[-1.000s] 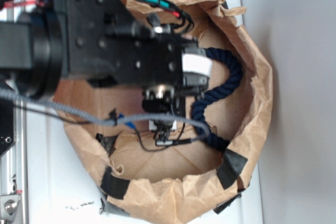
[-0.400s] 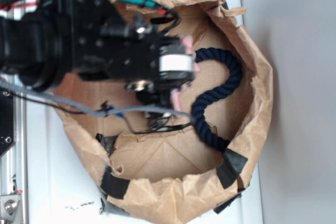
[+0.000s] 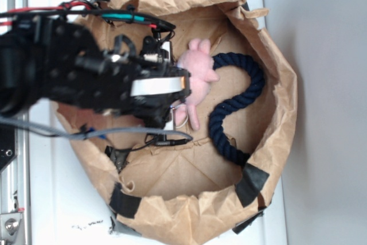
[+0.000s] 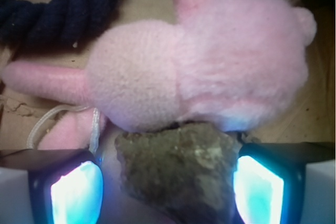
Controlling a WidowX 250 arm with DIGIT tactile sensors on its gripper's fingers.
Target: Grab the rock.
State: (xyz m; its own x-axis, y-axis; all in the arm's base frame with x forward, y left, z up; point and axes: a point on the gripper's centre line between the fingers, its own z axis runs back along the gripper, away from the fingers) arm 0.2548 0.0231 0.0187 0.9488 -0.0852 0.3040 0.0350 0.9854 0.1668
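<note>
One rock [image 4: 176,174] | long axis across gripper [image 4: 168,190] | jaws spread, flanking it | touching pink plush [image 4: 210,61]

Rock [image 4: 176,174]: rough, mottled brown-grey, irregular lump, touching pink plush [image 4: 210,61].

The black robot arm [image 3: 86,78] is reaching into a crumpled brown paper bag [image 3: 275,113]. A pink plush toy [image 3: 195,76] is lying just past its tip, touching a curled dark navy rope [image 3: 238,104].

Pink plush toy [image 3: 195,78] beside navy rope [image 3: 238,104] — both inside a taped paper bag [image 3: 284,93].
</note>
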